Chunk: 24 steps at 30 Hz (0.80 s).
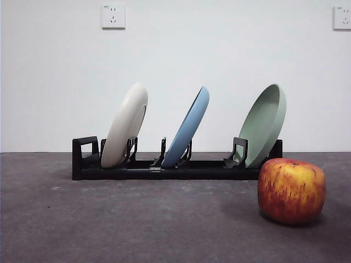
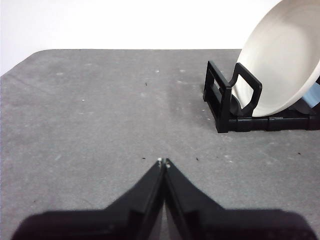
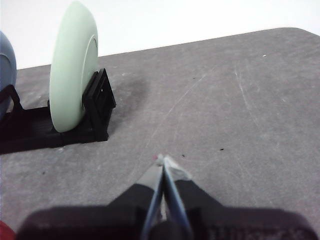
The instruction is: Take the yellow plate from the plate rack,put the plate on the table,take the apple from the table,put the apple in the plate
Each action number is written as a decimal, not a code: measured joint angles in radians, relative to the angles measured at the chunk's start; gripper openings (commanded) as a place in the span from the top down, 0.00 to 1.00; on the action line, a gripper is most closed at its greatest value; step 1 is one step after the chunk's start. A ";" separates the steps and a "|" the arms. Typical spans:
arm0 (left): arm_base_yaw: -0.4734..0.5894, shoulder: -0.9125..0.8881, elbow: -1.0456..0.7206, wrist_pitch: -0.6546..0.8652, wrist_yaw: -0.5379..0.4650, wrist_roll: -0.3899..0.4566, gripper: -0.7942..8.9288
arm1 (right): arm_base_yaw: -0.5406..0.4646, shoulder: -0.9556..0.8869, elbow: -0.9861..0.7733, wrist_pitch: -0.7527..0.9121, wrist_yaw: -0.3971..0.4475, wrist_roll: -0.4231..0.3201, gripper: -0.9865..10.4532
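The yellow plate (image 1: 125,125) leans in the left slot of the black plate rack (image 1: 164,167). The left wrist view shows the same plate (image 2: 282,65) standing at the rack's loop end (image 2: 225,97). The apple (image 1: 291,190), red with yellow streaks, rests on the table (image 1: 137,224) in front of the rack's right end. A sliver of the apple (image 3: 6,232) shows at the edge of the right wrist view. My left gripper (image 2: 163,162) is shut and empty over bare table, apart from the rack. My right gripper (image 3: 161,160) is shut and empty too.
A blue plate (image 1: 188,127) stands in the middle slot and a sage-green plate (image 1: 265,124) in the right slot; the green plate (image 3: 72,67) also appears in the right wrist view. A white wall with outlets is behind the table.
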 measured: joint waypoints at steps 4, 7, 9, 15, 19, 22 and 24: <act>0.000 0.000 0.000 0.000 0.000 0.000 0.92 | 0.000 0.000 0.000 0.000 0.000 0.088 0.91; 0.000 0.000 0.000 0.001 0.000 -0.012 0.92 | 0.000 0.000 0.000 0.000 0.000 0.182 0.91; 0.000 0.000 0.000 0.001 0.000 -0.037 0.92 | 0.000 0.000 0.000 0.000 -0.011 0.219 0.92; 0.000 0.000 0.001 0.042 0.022 -0.136 0.92 | 0.000 0.011 0.021 -0.048 -0.077 0.285 0.92; 0.000 0.000 0.029 0.023 0.055 -0.193 0.92 | 0.000 0.064 0.075 -0.082 -0.079 0.306 0.92; 0.000 0.010 0.087 -0.007 0.076 -0.204 0.92 | 0.000 0.123 0.143 -0.079 -0.079 0.308 0.92; 0.000 0.029 0.134 -0.021 0.079 -0.207 0.92 | 0.000 0.177 0.198 -0.078 -0.079 0.306 0.92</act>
